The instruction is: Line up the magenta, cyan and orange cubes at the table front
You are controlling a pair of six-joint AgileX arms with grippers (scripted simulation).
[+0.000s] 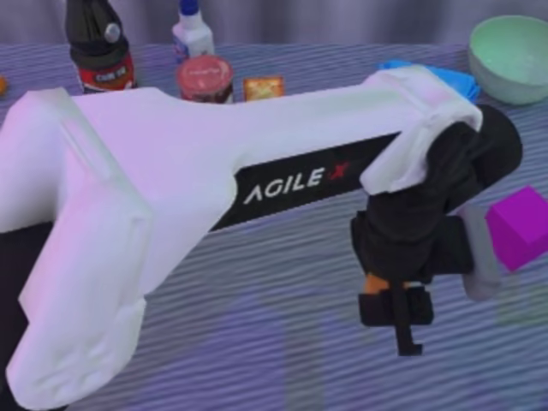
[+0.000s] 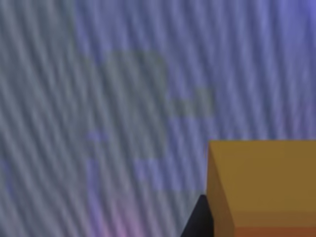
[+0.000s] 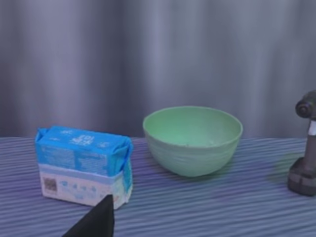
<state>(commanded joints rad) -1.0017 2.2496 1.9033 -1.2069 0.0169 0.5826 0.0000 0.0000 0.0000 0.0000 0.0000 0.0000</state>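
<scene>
Top view: my left arm stretches across the table from the left, with "AGILE X" in white on its black side panel. My left gripper hangs right of centre, toward the front, closed on the orange cube, of which only a sliver shows between the black fingers. The left wrist view shows that cube close up against the ribbed cloth. The magenta cube sits on the table at the right edge, just beside my wrist. I cannot find the cyan cube in any view.

Along the back stand a dark bottle with a red label I cannot read, a white bottle with a blue cap, a red-lidded can and a small patterned yellow-orange box. A green bowl is at the back right, a blue packet beside it.

Right wrist view: the packet, its print too small to read, the bowl and a dark tool. I cannot tell my right gripper's state.
</scene>
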